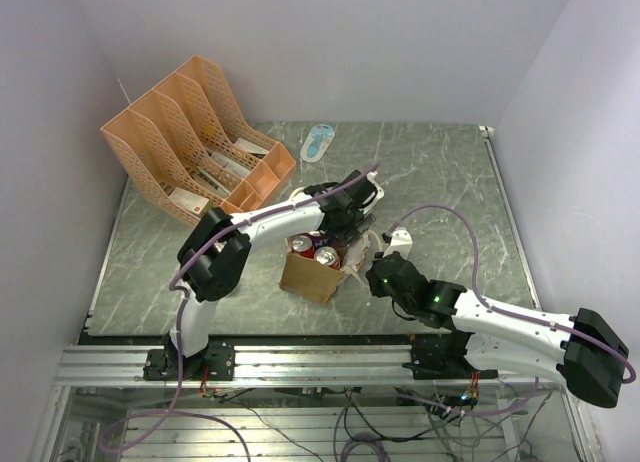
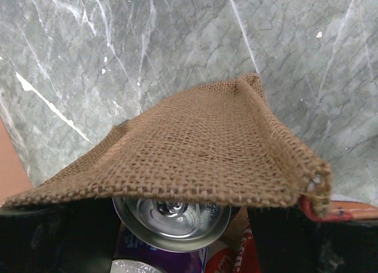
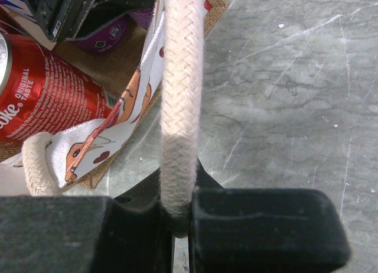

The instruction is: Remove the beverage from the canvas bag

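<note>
A small boxy tan burlap canvas bag (image 1: 312,274) stands mid-counter (image 1: 440,182) with a purple drink can (image 2: 171,217) and a red cola can (image 3: 47,96) inside it. The left pincer (image 1: 345,222) is the farther one. It reaches into the bag's mouth with its jaws parted either side of the purple can, whose silver top faces it, long axis roughly along its reach; whether they press on the can cannot be told. The right pincer (image 3: 176,217) is clamped tight on a cream rope handle (image 3: 180,107).
</note>
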{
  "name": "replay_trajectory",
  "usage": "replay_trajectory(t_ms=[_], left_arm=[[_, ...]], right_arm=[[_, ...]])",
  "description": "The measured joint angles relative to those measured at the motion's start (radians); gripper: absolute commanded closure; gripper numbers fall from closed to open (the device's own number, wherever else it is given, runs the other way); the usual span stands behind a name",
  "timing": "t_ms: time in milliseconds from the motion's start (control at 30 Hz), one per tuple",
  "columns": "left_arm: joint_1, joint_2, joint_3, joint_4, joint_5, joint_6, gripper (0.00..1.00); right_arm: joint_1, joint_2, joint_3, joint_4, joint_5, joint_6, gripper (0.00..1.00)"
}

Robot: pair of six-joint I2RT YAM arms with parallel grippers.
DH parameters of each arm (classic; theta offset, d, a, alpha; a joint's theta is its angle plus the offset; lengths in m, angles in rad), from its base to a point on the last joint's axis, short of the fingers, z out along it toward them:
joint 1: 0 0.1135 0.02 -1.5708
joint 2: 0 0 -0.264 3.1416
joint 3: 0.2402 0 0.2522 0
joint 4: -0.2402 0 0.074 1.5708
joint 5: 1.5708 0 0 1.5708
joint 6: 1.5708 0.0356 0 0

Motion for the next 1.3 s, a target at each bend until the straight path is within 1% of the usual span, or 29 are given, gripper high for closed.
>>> replay_trajectory(t_ms=[100,167,267,467,533,667,800,867,1000,1133,1233,1300], left_arm=[[0.000,0.003,0.010,-0.009,-0.001,-0.007,0.30],[0.000,0.003,0.013,-0.011,0.000,-0.013,0.35],[0.001,0.001,0.013,-0.014,0.000,-0.025,0.45],[0.001,-0.041,0.010,-0.037,0.003,-0.066,0.60],[0.000,-0.077,0.010,-0.045,0.003,-0.082,0.62],[0.001,-0.185,0.005,-0.057,0.003,-0.111,0.66],[0.001,-0.313,-0.005,-0.060,0.003,-0.137,0.73],[0.001,-0.387,-0.025,-0.060,0.003,-0.150,0.75],[0.001,-0.528,-0.086,-0.068,0.002,-0.175,0.80],[0.001,-0.656,-0.153,-0.089,0.000,-0.200,0.87],[0.001,-0.760,-0.227,-0.115,-0.016,-0.225,0.92],[0.000,-0.843,-0.297,-0.141,-0.036,-0.246,0.93]], right_arm=[[0.000,0.001,0.000,0.003,0.000,0.000,0.96],[0.000,0.001,0.000,0.004,0.000,0.000,0.96],[0.000,0.001,0.000,0.004,0.000,0.000,0.96],[0.000,0.001,0.000,0.004,0.000,0.000,0.96],[0.000,0.001,0.000,0.004,0.000,0.000,0.96],[0.000,0.001,0.000,0.003,0.000,0.000,0.96],[0.000,0.001,0.000,0.003,0.000,0.000,0.96],[0.000,0.001,0.000,0.003,0.000,0.000,0.96],[0.000,0.003,0.000,0.003,0.000,0.000,0.96],[0.001,0.008,0.000,0.003,0.000,0.000,0.96],[0.001,0.008,0.000,0.003,0.000,0.000,0.96],[0.001,0.008,0.000,0.003,0.000,0.000,0.96]])
